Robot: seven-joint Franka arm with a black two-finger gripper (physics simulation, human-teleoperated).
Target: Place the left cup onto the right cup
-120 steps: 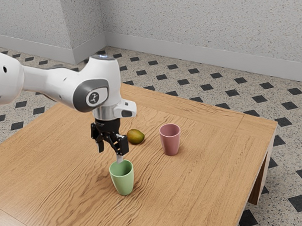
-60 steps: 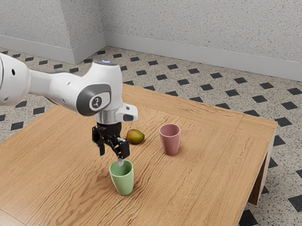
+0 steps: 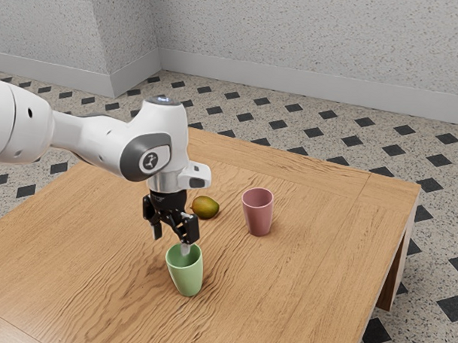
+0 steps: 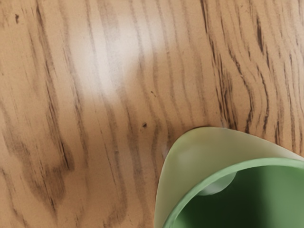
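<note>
Claw (image 3: 171, 242) has dropped lower vs 1 s ago. It now straddles the rim of the green cup (image 3: 185, 272), fingers apart, no grip yet; grasp prob. next. Green cup is upright on the table (image 3: 308, 264), well apart from the pink cup (image 3: 257, 212). Both cups are smooth, matte, tapered; table has bold wood grain.

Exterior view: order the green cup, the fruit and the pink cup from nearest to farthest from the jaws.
1. Green cup, directly under the jaws.
2. Fruit, just behind them, toward the exterior view's right.
3. Pink cup, farther toward the exterior view's right.
</note>
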